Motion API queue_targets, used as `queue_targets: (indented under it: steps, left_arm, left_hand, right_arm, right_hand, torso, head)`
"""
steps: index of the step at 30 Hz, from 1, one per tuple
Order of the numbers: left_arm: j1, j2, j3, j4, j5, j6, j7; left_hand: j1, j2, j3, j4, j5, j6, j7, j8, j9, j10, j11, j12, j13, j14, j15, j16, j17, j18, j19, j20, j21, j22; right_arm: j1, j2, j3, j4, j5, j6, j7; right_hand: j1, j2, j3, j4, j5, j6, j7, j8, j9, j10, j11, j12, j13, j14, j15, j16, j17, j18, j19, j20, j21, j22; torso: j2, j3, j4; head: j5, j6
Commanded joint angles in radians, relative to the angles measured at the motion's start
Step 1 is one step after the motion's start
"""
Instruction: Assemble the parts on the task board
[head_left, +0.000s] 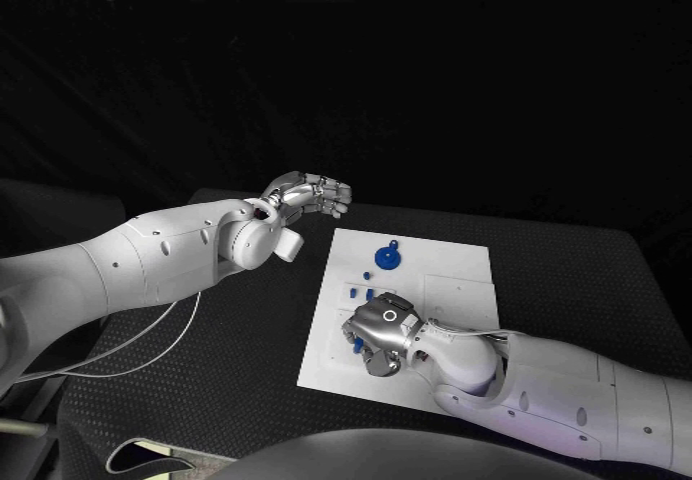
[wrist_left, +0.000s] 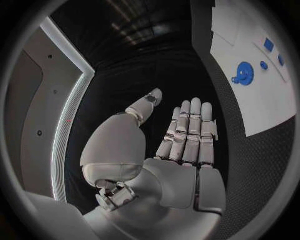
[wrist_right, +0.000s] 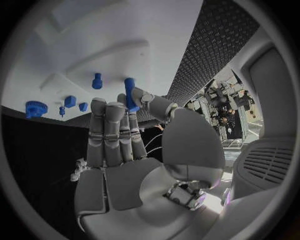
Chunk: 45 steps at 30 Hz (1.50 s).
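The white task board lies mid-table. A blue gear sits near its far left corner, with small blue parts just nearer. My right hand hovers over the board's near left area. In the right wrist view it pinches a blue peg between thumb and a finger; beyond it stand another peg, small blocks and the gear. My left hand hangs left of the board's far corner, fingers slightly bent and close together, holding nothing. The gear lies off to its side.
Black textured table surrounds the board, with free room to the left and behind it. A thin white cable trails from my left arm over the table's left side.
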<state>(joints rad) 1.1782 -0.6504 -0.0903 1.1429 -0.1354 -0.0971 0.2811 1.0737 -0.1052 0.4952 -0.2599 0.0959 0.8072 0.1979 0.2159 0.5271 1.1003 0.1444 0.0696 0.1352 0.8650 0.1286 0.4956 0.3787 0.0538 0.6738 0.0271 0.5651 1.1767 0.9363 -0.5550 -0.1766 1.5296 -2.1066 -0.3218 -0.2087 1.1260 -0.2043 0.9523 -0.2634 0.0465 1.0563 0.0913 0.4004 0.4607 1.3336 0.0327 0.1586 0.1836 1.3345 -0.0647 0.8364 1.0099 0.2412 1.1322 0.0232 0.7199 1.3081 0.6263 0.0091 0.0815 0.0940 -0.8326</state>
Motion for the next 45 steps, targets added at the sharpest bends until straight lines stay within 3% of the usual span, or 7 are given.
queue_targets:
  steps: [1,21,35,45]
  left_arm:
    - [0.0,-0.001,0.001,0.004,0.005,0.015,0.006]
    - [0.0,0.001,0.001,0.004,0.005,0.019,0.002]
    - [0.0,0.0,0.001,0.004,0.005,0.021,0.001]
    - [0.0,0.003,0.001,0.003,0.005,0.021,0.001]
  left_hand:
    - [-0.003,0.007,0.001,0.005,0.002,-0.009,0.0,0.004,-0.002,0.004,0.003,0.0,-0.002,0.006,-0.001,-0.003,0.001,0.015,0.007,0.0,-0.007,0.001]
    - [-0.003,0.007,0.0,0.006,0.003,-0.009,0.0,0.004,-0.002,0.004,0.003,0.0,-0.003,0.006,-0.001,-0.006,0.003,0.014,0.007,0.0,-0.008,0.002]
    - [-0.003,0.007,0.0,0.006,0.003,-0.01,0.001,0.005,-0.003,0.004,0.003,0.0,-0.004,0.005,-0.001,-0.008,0.004,0.014,0.006,0.0,-0.009,0.003]
    - [-0.003,0.007,0.0,0.007,0.003,-0.01,0.001,0.005,-0.003,0.004,0.003,0.0,-0.004,0.005,-0.001,-0.009,0.005,0.014,0.006,0.0,-0.01,0.003]
  right_arm:
    - [-0.001,0.001,-0.001,0.001,-0.001,0.01,0.0]
    - [-0.001,0.007,-0.001,-0.001,0.006,0.017,0.003]
    - [-0.001,0.027,-0.001,-0.024,-0.007,0.096,-0.003]
    - [-0.003,0.036,-0.01,-0.026,0.011,0.097,0.006]
  right_hand:
    - [0.011,0.002,0.006,0.002,0.002,0.008,0.002,0.003,0.002,0.008,0.005,0.003,0.002,0.0,-0.008,0.004,0.001,0.021,0.001,-0.006,0.006,0.02]
    - [0.01,0.003,0.008,0.003,0.002,0.007,0.002,0.002,0.002,0.008,0.005,0.002,0.003,-0.001,-0.008,0.005,0.001,0.021,0.0,-0.006,0.007,0.019]
    - [0.009,0.004,0.008,0.002,0.002,0.007,0.002,0.001,0.002,0.007,0.006,0.001,0.003,-0.001,-0.008,0.006,0.001,0.021,-0.001,-0.006,0.008,0.019]
    - [0.006,0.007,0.006,0.001,0.002,0.005,0.003,0.0,0.003,0.006,0.006,0.0,0.004,-0.002,-0.007,0.008,0.001,0.021,-0.003,-0.006,0.01,0.02]
  torso:
    - [0.0,0.0003,-0.0006]
    - [0.0,0.0005,-0.0005]
    - [0.0,0.0002,0.0]
    - [0.0,0.0003,-0.0006]
  head:
    - [0.001,-0.002]
    - [0.002,-0.004]
    - [0.002,-0.005]
    - [0.001,-0.006]
